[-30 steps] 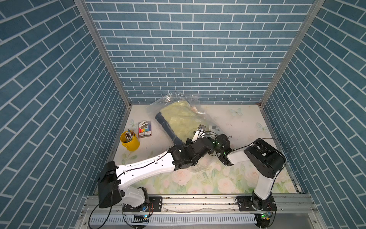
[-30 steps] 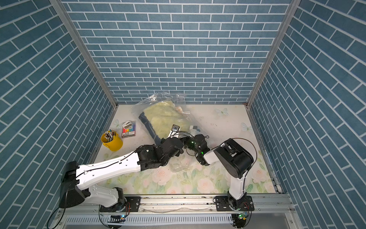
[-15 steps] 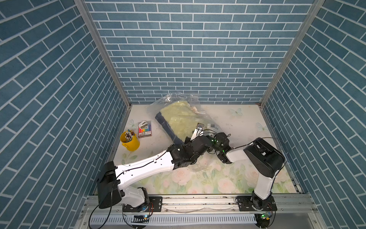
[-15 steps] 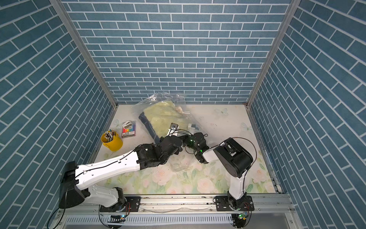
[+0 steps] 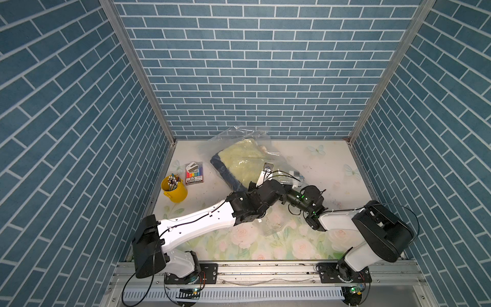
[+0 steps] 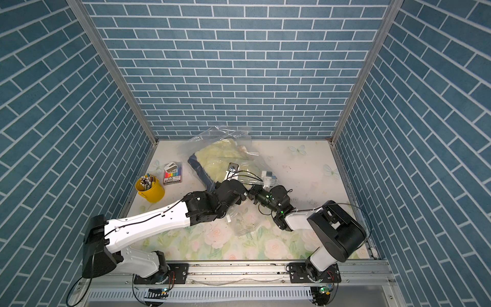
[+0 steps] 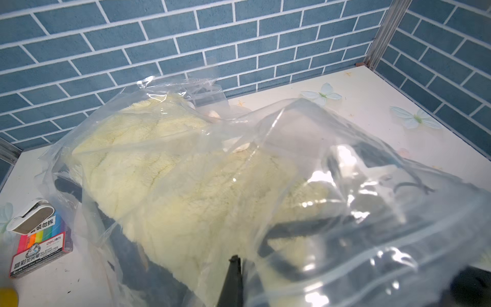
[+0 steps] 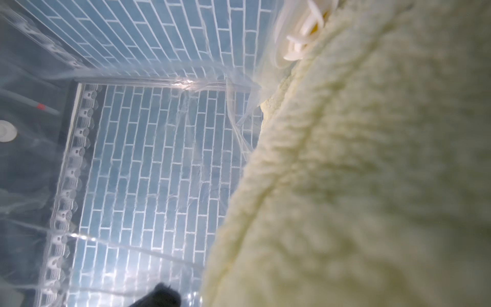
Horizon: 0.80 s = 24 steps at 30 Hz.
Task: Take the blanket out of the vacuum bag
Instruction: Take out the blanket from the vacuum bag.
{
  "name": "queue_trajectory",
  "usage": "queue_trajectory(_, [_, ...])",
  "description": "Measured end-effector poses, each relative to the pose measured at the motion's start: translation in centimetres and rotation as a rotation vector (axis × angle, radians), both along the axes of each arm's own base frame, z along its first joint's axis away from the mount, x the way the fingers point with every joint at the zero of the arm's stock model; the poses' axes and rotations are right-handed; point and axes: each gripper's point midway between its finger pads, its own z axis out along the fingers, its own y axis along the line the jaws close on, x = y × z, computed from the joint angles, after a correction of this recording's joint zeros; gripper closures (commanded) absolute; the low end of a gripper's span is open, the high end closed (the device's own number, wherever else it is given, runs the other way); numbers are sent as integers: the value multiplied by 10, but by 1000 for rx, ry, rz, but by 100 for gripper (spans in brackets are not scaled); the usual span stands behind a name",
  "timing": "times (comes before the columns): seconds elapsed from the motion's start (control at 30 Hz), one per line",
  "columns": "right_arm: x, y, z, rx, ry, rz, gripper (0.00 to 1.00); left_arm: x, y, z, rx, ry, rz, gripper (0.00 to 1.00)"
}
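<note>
Left gripper [image 7: 234,268] closed on bag [image 5: 230,136] mouth film. Right gripper [image 8: 159,295] closed inside bag, hold on blanket [image 5: 240,160] unclear. Blanket in bag, just beside right gripper, long axis running ahead; right arm nearer.

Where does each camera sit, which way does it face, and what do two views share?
Top views: high at front, looking down on the table; left arm, right arm show.
Left wrist: low, facing back wall across bag and blanket; left gripper tip shows.
Right wrist: at bag's mouth, facing in along blanket; right gripper tip shows.
Shared: blanket, in every view.
</note>
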Motion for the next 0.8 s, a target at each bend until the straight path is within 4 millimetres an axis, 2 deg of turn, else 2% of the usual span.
queue_trajectory(0.2, [-12, -7, 3, -11, -12, 3, 100, 4, 0, -2, -14, -8, 36, 100])
queue_trajectory(0.5, [-30, -24, -37, -118, 32, -9, 100, 4, 1, -1, -38, 1, 49, 100])
queue_trajectory(0.57, [-34, -28, -41, -126, 39, -8, 100, 4, 1, 0, -41, 1, 51, 100])
queue_trajectory(0.63, [-37, -30, -37, -130, 29, -7, 100, 4, 1, 0, -40, 2, 53, 100])
queue_trajectory(0.8, [-53, -33, -7, -119, -44, 14, 100, 5, 4, 0, -38, -6, 71, 100])
